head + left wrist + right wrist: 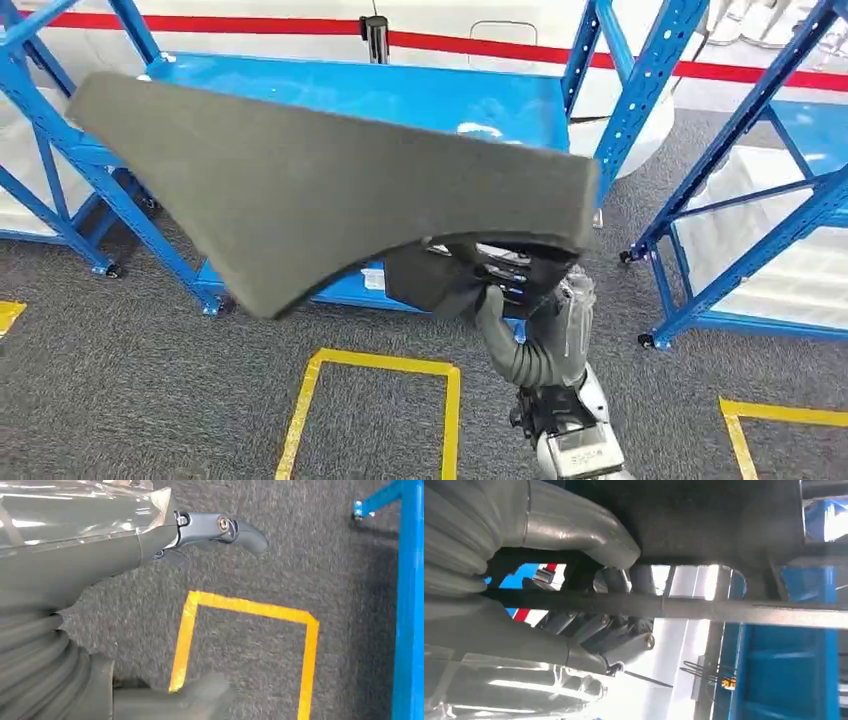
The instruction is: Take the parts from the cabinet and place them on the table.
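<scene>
The grey foam part (330, 190) hides most of the right hand (470, 285) and much of the blue rack shelf (400, 95) behind it. In the left wrist view, the left hand (220, 530) is cut off by the edge, its lower fingers (205, 692) blurred.

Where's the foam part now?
Head view: foam part is in the right hand, raised in front of the blue rack.

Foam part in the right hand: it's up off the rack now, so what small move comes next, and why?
Probably draw the right hand back toward the body. It grips the dark foam part at its near edge, with the panel raised over the blue rack, whose uprights stand close on both sides. No table is in view yet, so clearing the rack before turning seems safest. The left hand holds nothing.
</scene>
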Controlling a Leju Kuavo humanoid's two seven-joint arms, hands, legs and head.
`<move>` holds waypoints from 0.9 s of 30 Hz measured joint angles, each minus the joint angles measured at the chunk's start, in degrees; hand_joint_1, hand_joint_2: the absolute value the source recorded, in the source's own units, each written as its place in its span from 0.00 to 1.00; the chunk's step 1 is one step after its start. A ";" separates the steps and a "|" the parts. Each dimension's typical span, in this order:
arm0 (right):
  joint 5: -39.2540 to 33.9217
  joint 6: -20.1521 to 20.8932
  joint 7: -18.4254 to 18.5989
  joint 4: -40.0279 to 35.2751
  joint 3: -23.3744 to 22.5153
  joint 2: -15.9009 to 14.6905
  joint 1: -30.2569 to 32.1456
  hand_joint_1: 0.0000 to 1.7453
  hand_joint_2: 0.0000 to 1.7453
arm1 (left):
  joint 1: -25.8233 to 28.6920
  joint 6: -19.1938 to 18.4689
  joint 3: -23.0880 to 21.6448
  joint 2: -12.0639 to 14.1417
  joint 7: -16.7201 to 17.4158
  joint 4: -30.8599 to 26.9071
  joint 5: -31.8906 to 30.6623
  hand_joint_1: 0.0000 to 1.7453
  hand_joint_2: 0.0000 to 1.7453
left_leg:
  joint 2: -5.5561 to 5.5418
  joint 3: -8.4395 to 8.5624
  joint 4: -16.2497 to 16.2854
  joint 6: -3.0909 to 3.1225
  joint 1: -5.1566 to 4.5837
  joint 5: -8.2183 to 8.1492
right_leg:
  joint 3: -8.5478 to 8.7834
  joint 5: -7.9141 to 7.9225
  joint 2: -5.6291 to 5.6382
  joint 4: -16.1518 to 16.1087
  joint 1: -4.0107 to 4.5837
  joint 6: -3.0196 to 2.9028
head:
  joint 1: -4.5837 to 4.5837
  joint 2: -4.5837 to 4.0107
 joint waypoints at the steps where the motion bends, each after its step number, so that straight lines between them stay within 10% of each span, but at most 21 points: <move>1: 0.20 0.00 0.00 0.00 0.00 -0.02 0.04 1.00 1.00 | -0.01 -0.11 0.04 0.00 0.00 0.07 0.00 0.00 1.00 | 0.06 -1.02 0.05 0.01 -0.01 0.72 | -0.68 -1.95 0.00 4.13 -0.04 0.02 | -0.09 0.00; 4: 0.98 -0.09 -0.04 0.02 0.02 -0.02 0.47 1.00 1.00 | -0.01 -0.35 0.35 0.00 0.02 0.68 -0.02 0.00 1.00 | 0.23 -4.09 0.20 -0.38 0.04 2.91 | 1.69 1.23 0.00 6.84 -0.41 2.22 | 0.09 0.00; 6: 1.22 -0.09 -0.48 0.04 0.09 -0.02 0.61 1.00 1.00 | 0.00 -0.96 0.44 0.02 0.02 1.24 -0.33 0.00 1.00 | 0.23 -6.12 0.54 -0.96 0.09 4.37 | 8.20 3.36 -0.04 -0.88 -0.74 2.92 | 0.06 0.00; 8: 1.22 -0.07 -1.18 0.04 0.11 -0.02 0.61 1.00 1.00 | 0.08 -1.64 0.55 0.24 0.02 1.55 -0.50 0.00 1.00 | 0.22 -7.10 1.46 -1.60 -0.30 5.08 | 15.82 0.32 0.01 -11.65 -0.16 2.33 | 0.06 0.00; 11: 1.07 0.00 -2.08 0.48 0.17 -0.04 1.25 1.00 1.00 | 0.40 -2.95 0.66 0.83 0.00 2.80 -0.68 0.00 1.00 | 0.21 -7.40 1.33 -2.47 -0.14 6.61 | 14.74 0.02 0.15 -11.73 -0.02 1.64 | -0.22 0.00; 12: 1.09 0.00 -2.25 0.68 0.17 -0.04 1.43 1.00 1.00 | 0.68 -3.30 0.74 1.07 0.00 3.00 -0.90 0.00 1.00 | 0.10 -7.73 1.65 -2.70 0.31 6.28 | 14.41 0.58 0.09 -11.81 -1.53 0.77 | -0.37 0.00; 16: 2.18 -0.05 -2.97 1.27 0.89 0.00 1.44 1.00 1.00 | 1.66 -4.07 0.79 1.14 0.02 2.80 -1.57 0.00 1.00 | -0.46 -11.05 14.46 -4.10 0.85 -5.79 | 12.36 2.48 -0.84 -11.74 -0.71 -0.90 | -0.70 0.00; 18: 2.80 -0.09 -2.95 1.75 1.55 -0.02 1.45 1.00 1.00 | 2.33 -4.52 0.79 1.14 0.02 1.14 -1.84 0.00 1.00 | -0.45 -11.47 19.43 -4.55 1.31 -4.31 | 11.57 3.18 -1.57 -11.68 -0.49 -0.80 | -0.74 0.00; 21: 3.13 -0.13 -2.93 2.19 2.30 0.00 1.36 1.00 1.00 | 2.89 -4.61 0.76 1.05 0.02 -1.34 -2.34 0.00 1.00 | 0.42 -5.03 11.71 -4.69 1.80 1.19 | 10.88 3.82 -2.77 -11.31 -0.53 -0.19 | -0.74 0.00; 23: 3.15 -0.24 -2.91 2.34 2.64 -0.02 1.17 1.00 1.00 | 2.85 -4.61 0.76 0.96 0.02 -2.76 -2.40 0.00 1.00 | 3.01 0.00 3.88 -4.33 1.04 -0.01 | 10.57 3.89 -3.79 -10.94 -0.08 0.07 | -0.88 0.00; 27: 3.23 -0.31 -2.91 2.56 2.95 0.00 0.80 1.00 1.00 | 3.27 -4.61 0.76 0.96 0.00 -4.17 -2.40 0.00 1.00 | 1.36 0.27 0.61 -2.53 0.88 -0.90 | 9.93 4.21 -5.54 -10.67 0.31 1.31 | -0.79 0.00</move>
